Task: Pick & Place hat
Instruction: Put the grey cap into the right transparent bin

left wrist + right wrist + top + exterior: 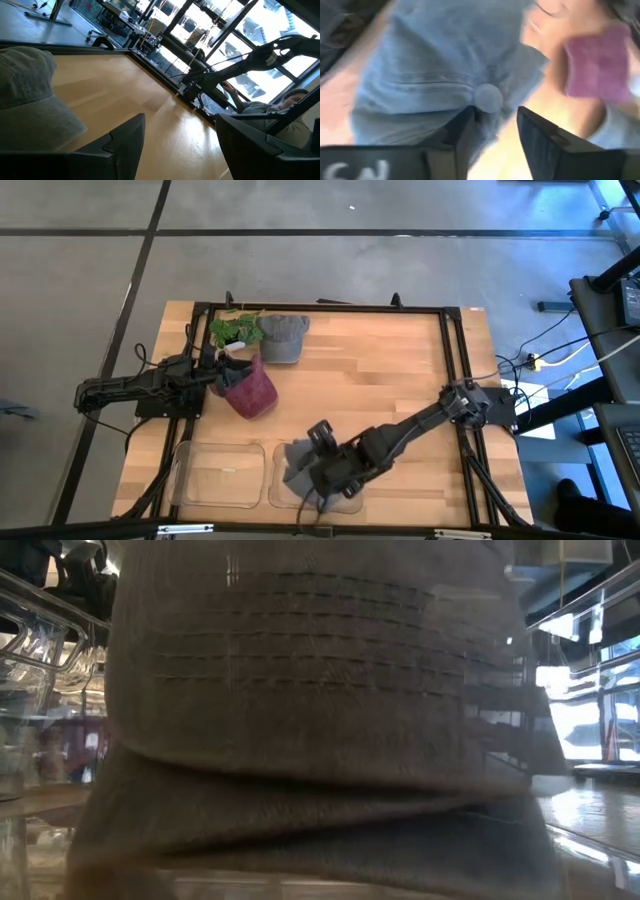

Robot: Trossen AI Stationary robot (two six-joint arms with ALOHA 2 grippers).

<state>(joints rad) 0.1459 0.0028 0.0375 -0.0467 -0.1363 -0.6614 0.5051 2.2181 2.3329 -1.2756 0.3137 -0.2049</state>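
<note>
A blue-grey hat (295, 463) is just being let go over the right-hand clear bin (272, 492) at the table's near edge. It fills the low view (310, 720) behind the bin wall. My right gripper (318, 480) hangs over it, opening; in the right wrist view (496, 110) the hat's top button (488, 97) sits just past the fingertips. A maroon hat (252, 392) and a grey hat (283, 337) rest on the table farther off. My left gripper (232, 372) waits open beside the maroon hat, with the grey hat (30, 100) to one side of it. My right gripper is opening to let go of the blue-grey hat over the bin. One fingertip (469, 117) lies right against the fabric next to the button, but I cannot tell whether it touches. The hat is not yet at rest in the bin.
A second clear bin (185, 452) stands left of the first. A green plant (235, 330) sits by the grey hat at the far edge. A dark frame (445, 340) borders the table. Bare wood spreads across the middle and right. A person (295, 100) sits beyond the table.
</note>
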